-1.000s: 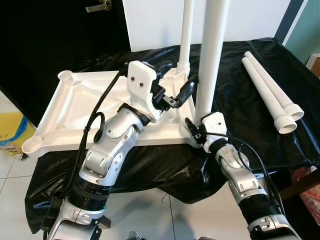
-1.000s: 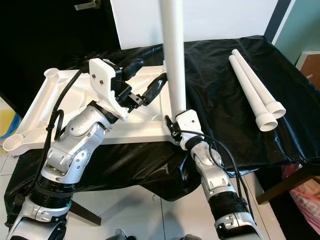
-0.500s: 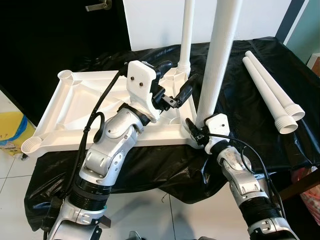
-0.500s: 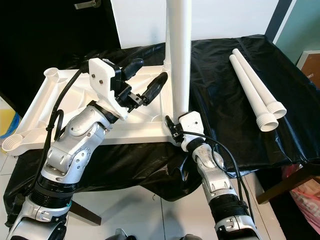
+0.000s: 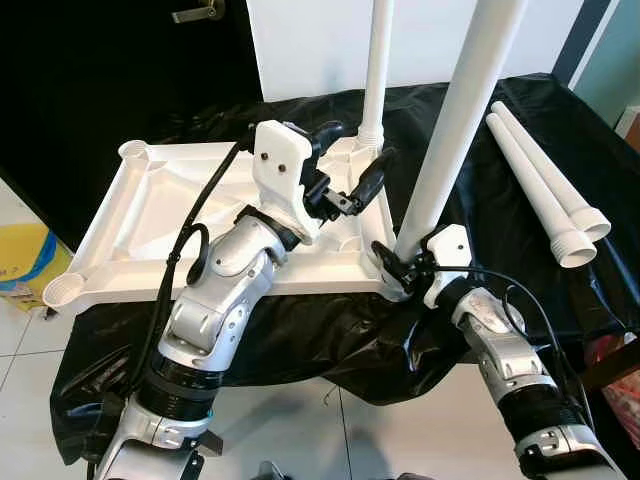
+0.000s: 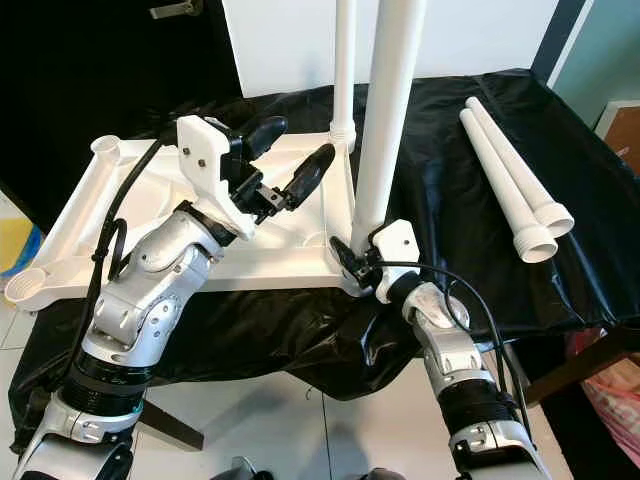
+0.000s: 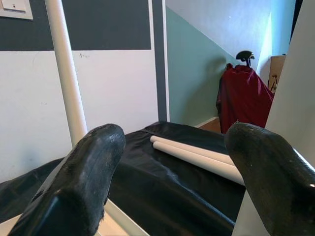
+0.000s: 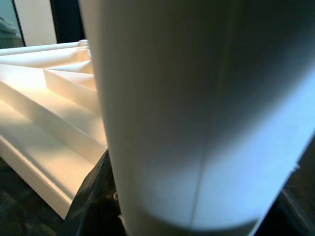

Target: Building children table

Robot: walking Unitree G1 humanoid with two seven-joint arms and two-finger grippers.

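A white children's table top (image 5: pixel 150 220) lies upside down on a black-draped tabletop (image 5: pixel 480 140), its ribbed underside facing up and round leg sockets at its left corners. Over its right half hovers the left gripper (image 5: pixel 350 160), released, its two black fingers (image 7: pixel 88 172) spread wide with nothing between them, pointing toward the far right corner. There a thin white leg (image 5: pixel 377 60) stands upright in its socket. Just to the right, at the near right corner of the upturned piece, the right gripper (image 5: pixel 400 268) is clenched around the base of a thicker white leg (image 5: pixel 460 110), which leans to the right, its lower end at the corner socket; whether it is seated there cannot be told. In the right wrist view this leg (image 8: pixel 197 113) looms close, with the ribbed underside beside it. Further right, well apart from the assembly, two spare white legs (image 5: pixel 545 185) lie side by side, touching, on the black cloth, their flared threaded ends toward the robot.
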